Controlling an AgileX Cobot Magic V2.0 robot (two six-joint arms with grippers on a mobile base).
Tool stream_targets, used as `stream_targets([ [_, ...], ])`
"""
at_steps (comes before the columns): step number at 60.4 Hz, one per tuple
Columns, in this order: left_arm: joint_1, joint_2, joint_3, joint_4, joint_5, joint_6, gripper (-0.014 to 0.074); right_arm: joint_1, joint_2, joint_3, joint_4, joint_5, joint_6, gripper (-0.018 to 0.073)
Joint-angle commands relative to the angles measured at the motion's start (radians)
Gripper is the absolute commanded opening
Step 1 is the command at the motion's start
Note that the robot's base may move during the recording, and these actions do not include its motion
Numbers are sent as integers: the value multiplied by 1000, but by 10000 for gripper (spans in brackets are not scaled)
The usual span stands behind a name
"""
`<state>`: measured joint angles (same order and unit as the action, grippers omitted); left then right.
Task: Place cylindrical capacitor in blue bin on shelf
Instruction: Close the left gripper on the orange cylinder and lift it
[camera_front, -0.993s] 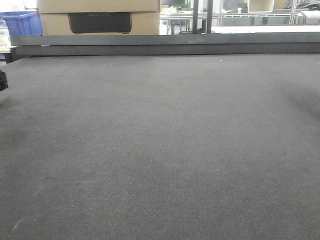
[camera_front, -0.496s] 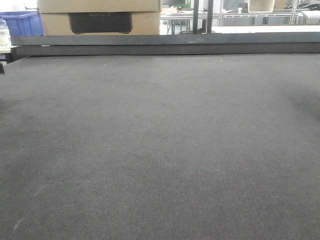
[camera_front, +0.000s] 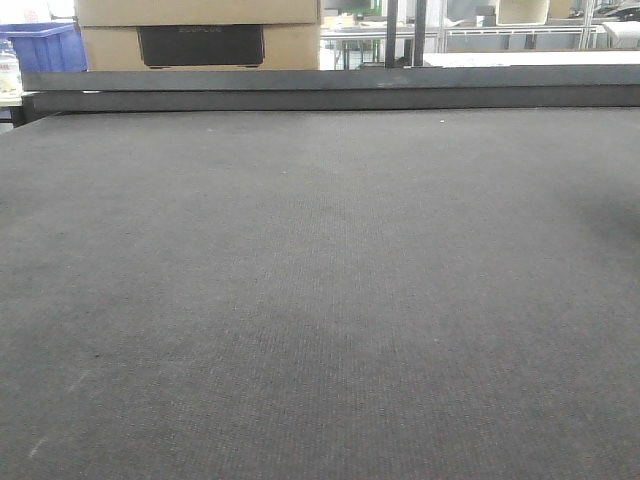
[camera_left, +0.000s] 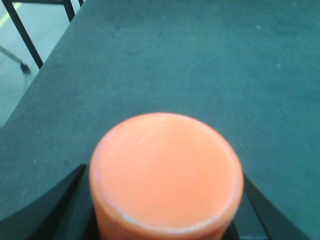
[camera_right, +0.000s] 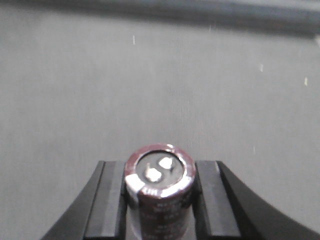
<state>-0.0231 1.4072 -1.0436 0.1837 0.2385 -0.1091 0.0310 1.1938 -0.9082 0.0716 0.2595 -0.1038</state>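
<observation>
In the right wrist view the cylindrical capacitor (camera_right: 160, 185), dark maroon-black with a pale stripe and two silvery terminals on top, stands upright between black fingers (camera_right: 112, 200). My right gripper (camera_right: 159, 202) is shut on it above the grey table (camera_right: 160, 85). Filling the lower left wrist view is a blurred orange cylinder (camera_left: 166, 175), with my left gripper (camera_left: 165, 205) shut on its sides over the table's left part. A blue bin (camera_front: 42, 45) shows far back left in the front view. The shelf is out of view, and neither gripper appears in the front view.
The dark grey table (camera_front: 320, 300) fills the front view, with a raised dark ledge (camera_front: 330, 88) along its far edge. Behind it stand a cardboard box (camera_front: 200, 35) and metal framing (camera_front: 500, 35). The table's left edge (camera_left: 45, 85) drops to the floor and a cart leg (camera_left: 22, 37).
A dark arm part at the front view's left edge slid upward and out of the picture. Nothing else in that view changed but the shadows at the table's left and right, which shifted.
</observation>
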Motion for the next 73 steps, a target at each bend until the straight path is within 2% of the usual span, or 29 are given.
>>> stream_targets([
  [1,-33,-84,-15,6,105,5,-111,1,-32,-10,-14,68,1,-162],
  [10,-98,-183,-15,3,205,5,-111,1,-97,-4,-14,154,1,-162],
  [24,-191,-321,-15,1,326,5,-111,1,-282,91,-14,186,1,-162],
  [33,-197,-430,-15,-16,386,5,-111,1,-417,113,-5,242,1,-162],
  [48,-197,-606,-15,-19,414,5,-111,1,-651,111,12,235,1,-162],
  [73,-197,-642,-15,-13,447,5,-111,1,-767,110,22,258,1,-162],
])
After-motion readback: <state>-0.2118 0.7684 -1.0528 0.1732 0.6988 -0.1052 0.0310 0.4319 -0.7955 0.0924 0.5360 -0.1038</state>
